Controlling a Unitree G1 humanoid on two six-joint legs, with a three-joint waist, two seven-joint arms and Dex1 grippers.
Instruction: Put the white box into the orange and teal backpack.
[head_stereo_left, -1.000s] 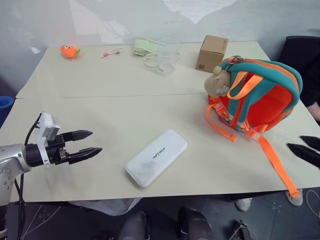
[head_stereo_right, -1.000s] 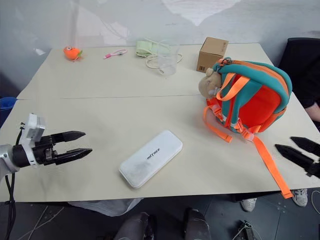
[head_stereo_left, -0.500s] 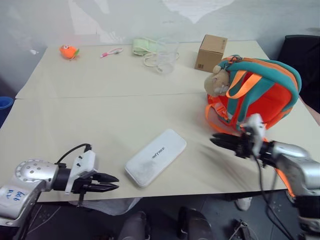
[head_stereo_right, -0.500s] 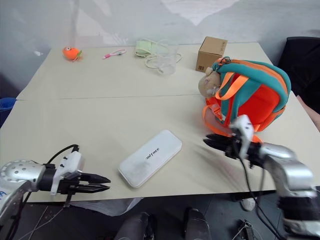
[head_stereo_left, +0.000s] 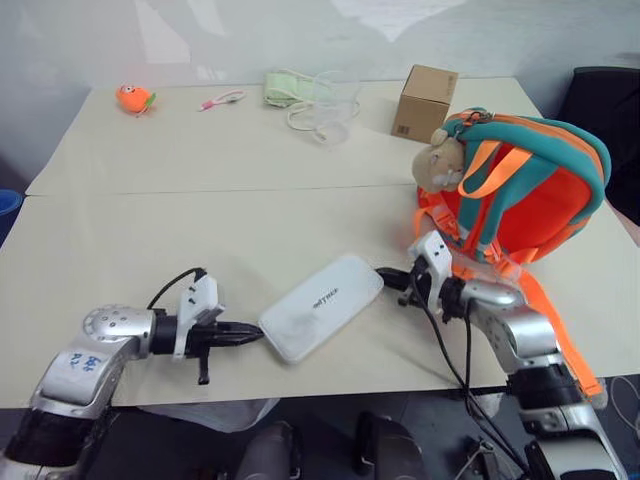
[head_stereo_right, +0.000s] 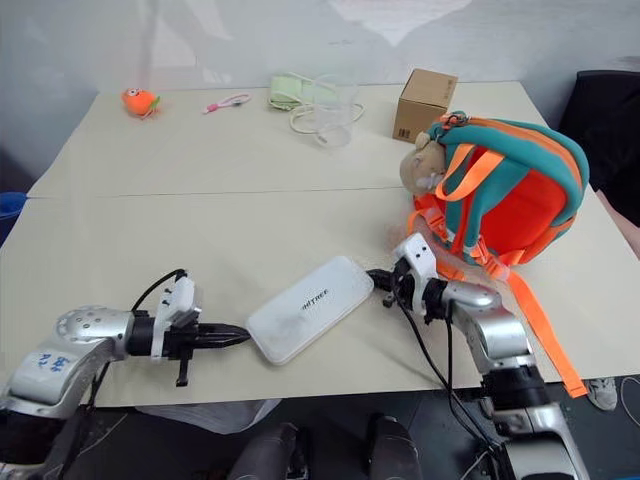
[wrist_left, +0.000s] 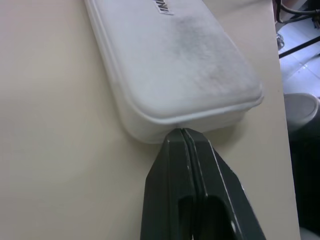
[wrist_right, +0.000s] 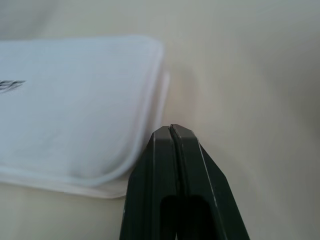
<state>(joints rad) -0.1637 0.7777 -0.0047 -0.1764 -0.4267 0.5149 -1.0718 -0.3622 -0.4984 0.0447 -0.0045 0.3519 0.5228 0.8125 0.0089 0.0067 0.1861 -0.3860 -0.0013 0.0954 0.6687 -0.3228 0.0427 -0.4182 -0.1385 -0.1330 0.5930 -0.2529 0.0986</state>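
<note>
Box (wrist_left: 175, 70) runs off the frame in both wrist views, so you only get one end of it each time. Its lettering (head_stereo_left: 324, 297) is cut off there too. Backpack (head_stereo_left: 530, 190) hides the table behind it.

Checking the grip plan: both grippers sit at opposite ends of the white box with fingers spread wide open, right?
Not quite. The left gripper and right gripper are at opposite ends of the white box, but both are shut, as the wrist views show.
</note>
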